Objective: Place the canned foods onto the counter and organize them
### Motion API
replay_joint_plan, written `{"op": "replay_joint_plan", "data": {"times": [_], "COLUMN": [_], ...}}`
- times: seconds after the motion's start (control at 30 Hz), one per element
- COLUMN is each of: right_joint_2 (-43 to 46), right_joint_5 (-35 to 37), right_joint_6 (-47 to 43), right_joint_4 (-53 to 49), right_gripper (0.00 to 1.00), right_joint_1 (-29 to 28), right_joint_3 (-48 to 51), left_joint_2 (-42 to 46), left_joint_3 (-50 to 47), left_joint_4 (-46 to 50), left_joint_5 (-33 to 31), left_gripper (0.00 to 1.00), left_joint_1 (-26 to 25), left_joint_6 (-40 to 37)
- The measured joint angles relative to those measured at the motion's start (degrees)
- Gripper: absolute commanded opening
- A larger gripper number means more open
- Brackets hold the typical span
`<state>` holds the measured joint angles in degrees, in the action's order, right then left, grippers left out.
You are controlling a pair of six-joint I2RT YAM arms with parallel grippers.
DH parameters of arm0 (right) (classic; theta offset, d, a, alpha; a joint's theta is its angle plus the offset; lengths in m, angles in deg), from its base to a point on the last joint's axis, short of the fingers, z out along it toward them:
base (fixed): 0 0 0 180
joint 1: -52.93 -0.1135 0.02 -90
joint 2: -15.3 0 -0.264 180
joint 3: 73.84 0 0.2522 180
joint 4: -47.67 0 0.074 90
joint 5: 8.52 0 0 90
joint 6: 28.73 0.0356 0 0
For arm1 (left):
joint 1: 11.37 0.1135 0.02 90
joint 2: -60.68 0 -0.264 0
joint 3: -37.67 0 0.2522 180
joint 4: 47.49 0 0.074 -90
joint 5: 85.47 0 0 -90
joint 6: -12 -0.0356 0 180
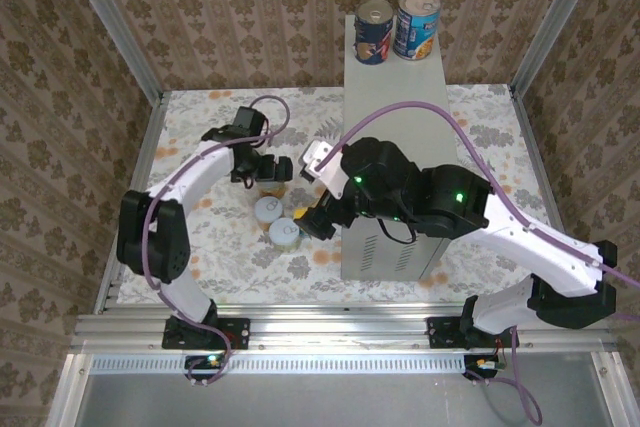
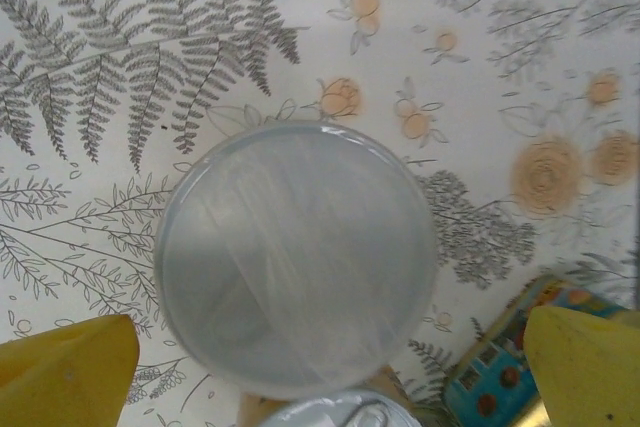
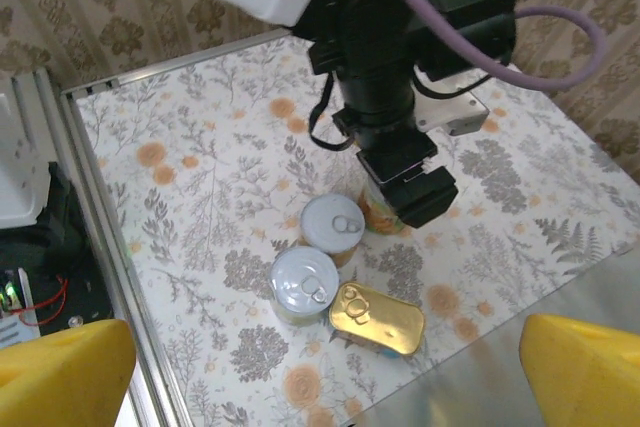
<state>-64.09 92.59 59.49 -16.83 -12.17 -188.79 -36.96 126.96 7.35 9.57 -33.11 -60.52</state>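
**A:** Left jaws?
**B:** Wide apart, gripping nothing. The left fingertips (image 2: 70, 367) sit at the lower corners of the left wrist view. The silvery lid (image 2: 295, 257) of the orange-labelled can (image 3: 372, 211) lies centre frame, on the floral floor (image 2: 480, 67).
**A:** Right jaws?
**B:** Fully apart too, empty. The right fingertips (image 3: 60, 372) hang above the floor, beside the bench (image 1: 385, 147).
**A:** Cans?
**B:** Two stand upright at the bench's far end, top centre of the overhead view: dark-labelled can (image 1: 375, 32) and blue can (image 1: 417, 24), just beside each other. Four are on the floor left of the bench, clustered: the orange-labelled one, two silver-lidded cans (image 3: 332, 224) (image 3: 304, 282), and the gold tin (image 3: 377, 318).
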Motion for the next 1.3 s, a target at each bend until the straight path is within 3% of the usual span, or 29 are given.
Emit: {"op": "replay_joint_plan", "data": {"times": [0.63, 1.0, 1.3], "right_joint_2": [3.61, 7.10, 9.62], "right_joint_5": [-0.90, 0.26, 5.42], "right_joint_6": [0.02, -0.04, -4.31], "right_joint_4": [5.42, 11.26, 20.31], "right_gripper": [1.00, 1.00, 1.00], "right_joint_1": [-0.20, -0.20, 0.74], "right_joint_3": [8.68, 13.99, 18.84], "left_joint_2": [-5.90, -5.99, 3.61], "left_joint_3": [2.45, 4.04, 10.97], "left_joint_4": [-1.38, 0.83, 7.21], "left_joint_5": [-1.99, -3.58, 0.61], "left_gripper": [0.82, 0.52, 0.47], "left_joint_1": [-0.02, -0.35, -0.28], "left_joint_6": [1.03, 0.15, -5.86]}}
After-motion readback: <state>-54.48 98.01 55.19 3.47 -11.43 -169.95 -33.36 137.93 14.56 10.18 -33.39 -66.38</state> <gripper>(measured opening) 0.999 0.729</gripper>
